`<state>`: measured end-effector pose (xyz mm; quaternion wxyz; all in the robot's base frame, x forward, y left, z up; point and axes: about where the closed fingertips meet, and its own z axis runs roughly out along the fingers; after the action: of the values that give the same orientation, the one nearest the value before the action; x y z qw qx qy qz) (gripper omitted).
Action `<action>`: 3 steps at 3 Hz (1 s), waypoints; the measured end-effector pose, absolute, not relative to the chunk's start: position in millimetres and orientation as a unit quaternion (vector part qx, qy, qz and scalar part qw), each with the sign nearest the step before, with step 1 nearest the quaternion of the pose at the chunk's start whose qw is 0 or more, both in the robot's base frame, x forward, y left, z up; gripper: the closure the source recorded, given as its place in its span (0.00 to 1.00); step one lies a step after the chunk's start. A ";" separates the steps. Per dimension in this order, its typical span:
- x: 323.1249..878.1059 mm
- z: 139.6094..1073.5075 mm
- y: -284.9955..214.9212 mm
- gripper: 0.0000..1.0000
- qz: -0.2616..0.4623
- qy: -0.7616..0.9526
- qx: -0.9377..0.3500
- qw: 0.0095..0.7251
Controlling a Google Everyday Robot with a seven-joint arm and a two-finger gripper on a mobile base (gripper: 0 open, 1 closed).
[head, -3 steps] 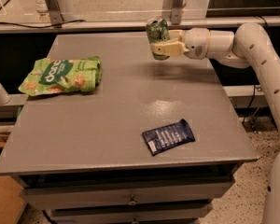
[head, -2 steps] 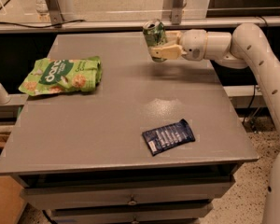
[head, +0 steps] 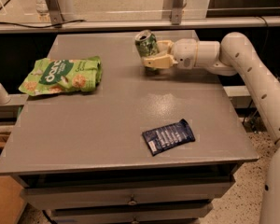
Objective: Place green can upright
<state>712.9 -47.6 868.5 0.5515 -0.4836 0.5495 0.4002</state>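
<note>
The gripper (head: 150, 53) reaches in from 3 o'clock at the end of a white arm (head: 252, 73) and sits over the far part of the grey table (head: 84, 134), at about 1 o'clock on the tabletop. Its two cream fingers (head: 159, 62) are closed only as far as the width of the green can (head: 146, 44), which they pinch from either side. The can is tilted, with its silver top leaning toward 11 o'clock and facing partly up. The fingers cover the can's lower right side, and its bottom edge is hard to make out, so I cannot tell whether it rests on the table or hangs just above it. The far finger shows only as a pale strip behind the can. The arm is cut off by the right edge, so only its curved links can be seen. A flat green snack bag (head: 60, 74) lies at 9 o'clock, well apart from the can. A dark blue packet (head: 168, 136) lies at 5 o'clock near the front edge; its print is too small to read.
</note>
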 end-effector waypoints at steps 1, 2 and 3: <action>713.1 854.5 -42.9 0.84 0.410 0.555 -0.479 0.543; 712.7 853.8 -45.2 0.60 0.409 0.559 -0.477 0.541; 712.7 856.5 -45.3 0.36 0.409 0.559 -0.477 0.541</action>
<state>712.7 -45.3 856.5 0.5410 -0.4767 0.5591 0.4093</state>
